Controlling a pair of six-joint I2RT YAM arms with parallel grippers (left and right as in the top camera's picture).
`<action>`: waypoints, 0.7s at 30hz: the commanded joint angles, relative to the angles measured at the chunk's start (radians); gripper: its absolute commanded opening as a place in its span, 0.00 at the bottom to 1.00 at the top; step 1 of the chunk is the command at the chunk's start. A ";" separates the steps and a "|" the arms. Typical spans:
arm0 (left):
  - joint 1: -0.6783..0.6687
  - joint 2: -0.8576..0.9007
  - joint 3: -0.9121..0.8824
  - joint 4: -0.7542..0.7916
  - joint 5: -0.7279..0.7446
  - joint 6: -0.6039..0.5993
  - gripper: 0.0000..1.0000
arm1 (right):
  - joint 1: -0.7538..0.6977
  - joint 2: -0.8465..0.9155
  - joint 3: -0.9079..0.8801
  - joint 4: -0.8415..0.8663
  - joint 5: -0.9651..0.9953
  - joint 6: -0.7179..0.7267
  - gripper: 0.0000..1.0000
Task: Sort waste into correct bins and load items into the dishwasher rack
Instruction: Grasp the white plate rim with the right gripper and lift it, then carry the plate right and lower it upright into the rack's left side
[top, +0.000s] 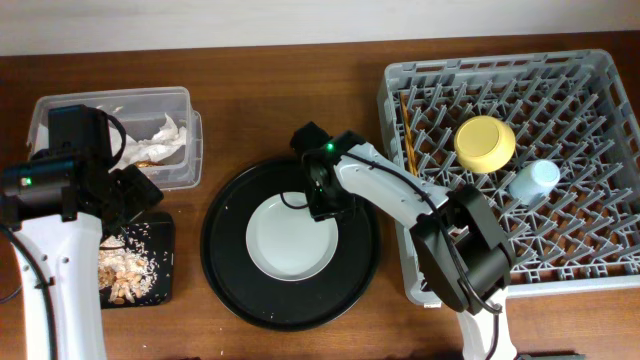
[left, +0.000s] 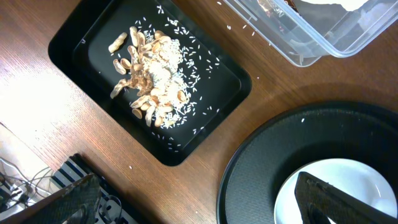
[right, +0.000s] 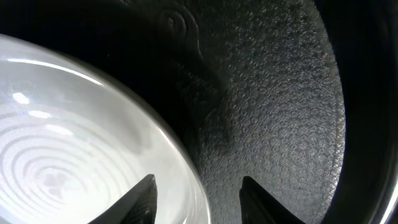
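Observation:
The grey-white plate (top: 290, 240) lies in the middle of a large round black tray (top: 225, 250). My right gripper (top: 325, 203) is closing at the plate's upper right rim; in the right wrist view one finger is over the plate (right: 62, 137) and the other over the tray, with the gripper (right: 199, 202) straddling the rim. My left gripper (left: 202, 208) is open and empty, above the wood between the shallow black tray (left: 74, 37) and the round tray. Food scraps (left: 149, 81) lie in the shallow tray. The tissue (top: 165, 135) is in the clear tub (top: 185, 100). The pink cup is out of view.
The grey dishwasher rack (top: 590, 260) stands at the right and holds the yellow bowl (top: 485, 143), the light-blue cup (top: 535, 180) and the chopsticks (top: 405, 125). The clear tub (left: 323, 43) and the shallow black tray (top: 165, 225) sit at the left, under my left arm.

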 joint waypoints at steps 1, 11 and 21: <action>0.004 -0.005 0.006 -0.001 -0.007 0.000 0.99 | 0.008 0.011 -0.060 0.027 0.015 0.035 0.41; 0.004 -0.005 0.006 -0.001 -0.007 0.000 0.99 | -0.066 0.008 0.262 -0.312 -0.006 0.053 0.04; 0.004 -0.005 0.006 -0.001 -0.007 0.000 0.99 | -0.358 0.000 0.864 -0.698 0.592 0.106 0.09</action>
